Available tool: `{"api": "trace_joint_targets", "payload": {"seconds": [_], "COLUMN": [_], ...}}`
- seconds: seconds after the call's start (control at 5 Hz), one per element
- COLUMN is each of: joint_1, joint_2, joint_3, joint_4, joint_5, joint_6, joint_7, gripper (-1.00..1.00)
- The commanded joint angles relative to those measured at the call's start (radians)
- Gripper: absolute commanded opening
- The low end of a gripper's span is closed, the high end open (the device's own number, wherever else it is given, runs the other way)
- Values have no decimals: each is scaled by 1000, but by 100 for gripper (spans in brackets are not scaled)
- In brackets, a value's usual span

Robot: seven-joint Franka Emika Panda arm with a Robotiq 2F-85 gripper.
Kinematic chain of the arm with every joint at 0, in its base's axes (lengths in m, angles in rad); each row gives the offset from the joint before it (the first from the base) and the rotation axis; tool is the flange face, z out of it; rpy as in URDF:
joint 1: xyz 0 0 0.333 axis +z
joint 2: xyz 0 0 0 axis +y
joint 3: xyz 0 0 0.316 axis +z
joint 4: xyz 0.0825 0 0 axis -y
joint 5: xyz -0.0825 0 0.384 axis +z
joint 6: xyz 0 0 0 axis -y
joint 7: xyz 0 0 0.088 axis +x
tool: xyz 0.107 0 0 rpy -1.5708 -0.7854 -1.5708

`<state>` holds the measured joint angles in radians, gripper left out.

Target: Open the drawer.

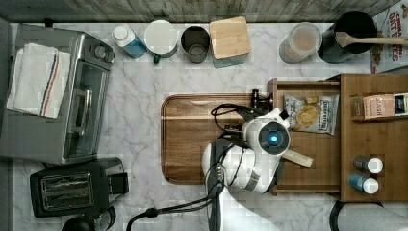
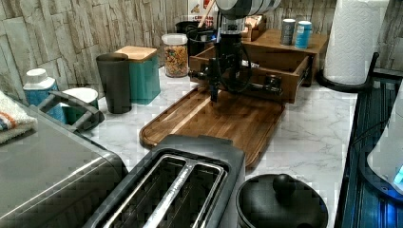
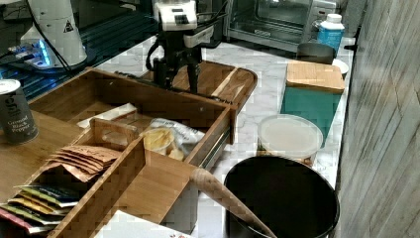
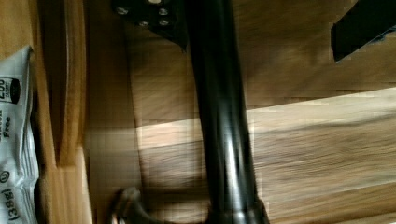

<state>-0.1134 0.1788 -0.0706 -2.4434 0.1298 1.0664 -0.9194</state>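
The drawer (image 1: pixel 308 85) stands pulled out over the cutting board (image 1: pixel 192 139), and a bag of chips (image 1: pixel 310 113) lies inside it. In the left view the drawer (image 2: pixel 259 71) has its black bar handle (image 2: pixel 266 87) across the front. My gripper (image 2: pixel 214 88) hangs straight down in front of the drawer front (image 3: pixel 163 101). Its fingers (image 3: pixel 193 74) are spread, so my gripper (image 3: pixel 178 79) is open. The wrist view shows the handle (image 4: pixel 219 116) running between the two fingers (image 4: pixel 154 14), with a wide gap on one side.
A toaster oven (image 1: pixel 62 96) and a toaster (image 1: pixel 72 187) stand on the top view's left. Canisters (image 1: pixel 195 43) and a wooden-lidded box (image 1: pixel 230 38) line the back wall. A spice rack (image 1: pixel 373 139) sits behind the drawer, and a paper towel roll (image 2: pixel 354 40) beside it.
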Motion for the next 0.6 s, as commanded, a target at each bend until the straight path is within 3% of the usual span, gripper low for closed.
{"api": "trace_joint_targets", "payload": {"seconds": [0.2,0.6], "joint_1": [171,172], "joint_2": [-76,-76], "joint_3": [157,156], "joint_4": [15,14], "joint_5": [-103,-103], "joint_6": [-3,-3], "joint_7": [149,149], "gripper": [100,100]}}
